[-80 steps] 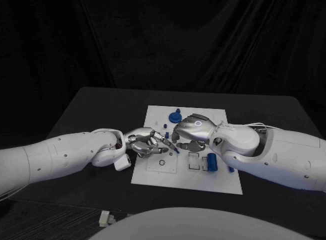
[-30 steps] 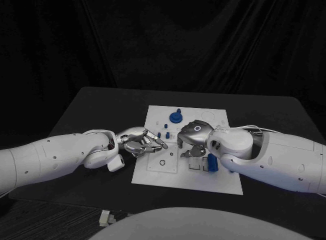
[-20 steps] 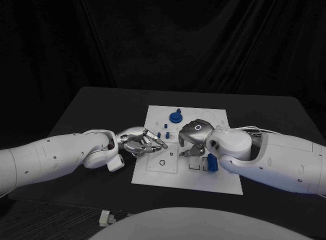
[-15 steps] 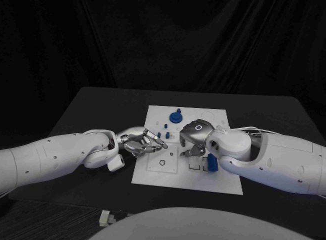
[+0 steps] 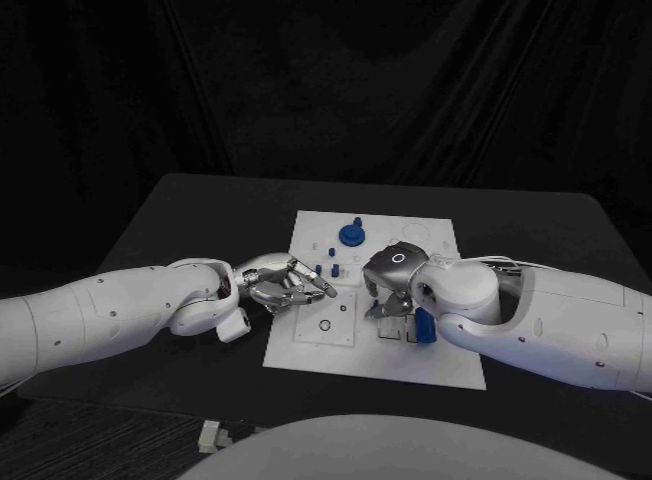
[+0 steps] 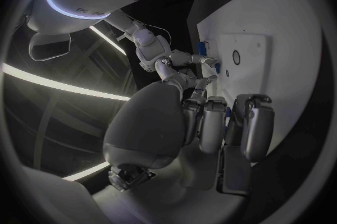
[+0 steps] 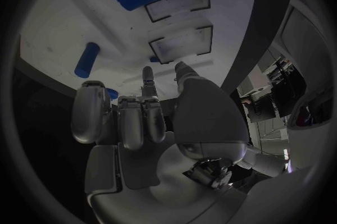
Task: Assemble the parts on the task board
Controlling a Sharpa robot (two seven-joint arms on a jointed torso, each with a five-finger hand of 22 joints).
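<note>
At centre-left of the head view the left hand (image 5: 280, 284) curls clenched and holding nothing at the edge of the white rectangular task board (image 5: 305, 350), while at centre the right hand (image 5: 390, 284), fingers drawn together grasping nothing, hovers over the board's rectangular recesses beside a blue cylindrical part (image 5: 424, 325).

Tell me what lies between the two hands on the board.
In the head view, two small blue parts stand on the white task board between the left hand and the right hand.

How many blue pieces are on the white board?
At least 6 that I can see: a round one at the far end, three small pegs by the left hand, a small piece under the right hand, one cylinder by the right hand. The hands may hide more.
</note>
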